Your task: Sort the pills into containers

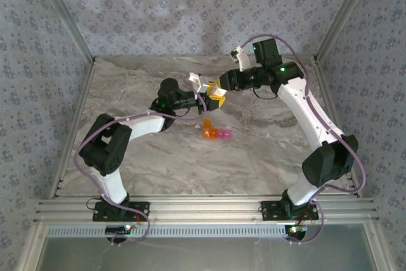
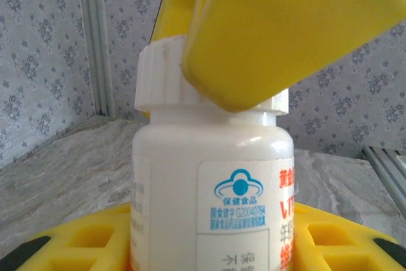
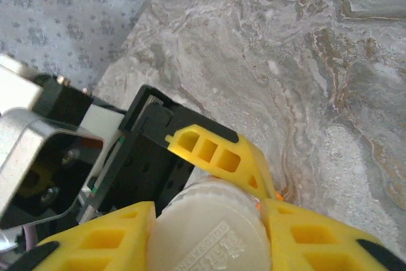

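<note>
**Containers (image 1: pixel 216 134) lie on the tabletop while both tools grip one bottle**

The strip of small joined translucent boxes, running orange to pink, lies flat on the marbled tabletop (image 1: pixel 273 157) just below the centre of the top view. It is apart from both arms. A small orange bit (image 1: pixel 207 123) lies just above the strip's orange end; I cannot tell whether the two touch.

Higher in that view, the left arm (image 1: pixel 136 125) reaches in from the left and the right arm (image 1: pixel 311 109) from the right. Their ends meet above the strip.

In the left wrist view, the left tool (image 2: pixel 209 245) holds a white bottle (image 2: pixel 209 176). Its yellow fingers (image 2: pixel 82 242) sit at the lower edge of the frame, one on each side of the bottle's body. The bottle stands upright in the middle of the frame, with a blue cloud mark and printed characters on its label. Its ribbed white cap (image 2: pixel 158 80) is at mid-height, and a yellow finger of the other tool presses on it from the upper right. Patterned wall (image 2: pixel 44 49) is behind.

In the right wrist view, the right tool (image 3: pixel 209 239) is closed narrowly on the cap at the bottom centre, a yellow finger on each side. Beyond the cap, towards the middle left, are a yellow finger and the black body of the left tool. Bare tabletop fills the upper right.
</note>
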`<act>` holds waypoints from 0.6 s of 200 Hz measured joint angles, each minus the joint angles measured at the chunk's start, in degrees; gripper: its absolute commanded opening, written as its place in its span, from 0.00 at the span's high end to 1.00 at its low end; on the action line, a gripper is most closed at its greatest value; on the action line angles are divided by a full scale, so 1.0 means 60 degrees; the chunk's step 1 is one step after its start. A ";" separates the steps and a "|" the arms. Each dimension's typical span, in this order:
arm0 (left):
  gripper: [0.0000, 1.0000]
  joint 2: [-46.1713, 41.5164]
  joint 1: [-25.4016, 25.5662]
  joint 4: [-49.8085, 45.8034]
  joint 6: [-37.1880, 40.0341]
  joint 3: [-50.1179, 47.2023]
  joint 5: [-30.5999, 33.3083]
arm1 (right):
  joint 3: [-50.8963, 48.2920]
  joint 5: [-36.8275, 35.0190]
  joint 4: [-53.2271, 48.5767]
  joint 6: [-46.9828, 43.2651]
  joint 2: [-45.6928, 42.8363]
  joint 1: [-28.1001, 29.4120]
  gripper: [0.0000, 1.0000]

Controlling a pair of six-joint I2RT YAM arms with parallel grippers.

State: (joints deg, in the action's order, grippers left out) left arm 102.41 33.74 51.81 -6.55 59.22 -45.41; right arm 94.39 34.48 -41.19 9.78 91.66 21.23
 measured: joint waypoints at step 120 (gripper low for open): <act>1.00 0.0004 -0.0229 -0.0401 -0.0029 -0.0044 0.0073 | -0.1377 -0.2441 0.2106 0.3275 -0.0605 0.0889 0.63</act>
State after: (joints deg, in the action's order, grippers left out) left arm 102.43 32.36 49.41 -6.72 58.96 -44.97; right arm 86.13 19.84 -28.56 29.43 88.03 26.57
